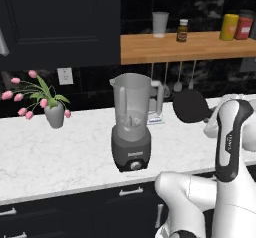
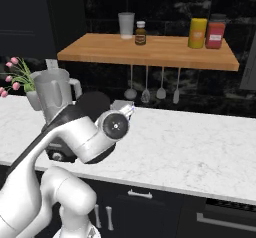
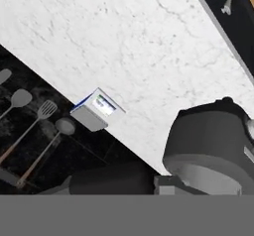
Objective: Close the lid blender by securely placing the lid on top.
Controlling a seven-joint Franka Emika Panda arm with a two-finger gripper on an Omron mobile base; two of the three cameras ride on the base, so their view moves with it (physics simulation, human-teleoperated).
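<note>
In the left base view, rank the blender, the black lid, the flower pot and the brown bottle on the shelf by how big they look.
1. The blender, largest.
2. The lid, a wide black disc.
3. The flower pot, pot alone, a little smaller than the lid.
4. The brown bottle, smallest, though it stands farther back on the shelf.

my white marble counter (image 1: 60, 152) carries the blender (image 1: 132, 124), a grey vase of pink tulips (image 1: 52, 113) off to its left, and a small white box (image 3: 96, 109) (blue on its face) behind the blender near the wall.
</note>
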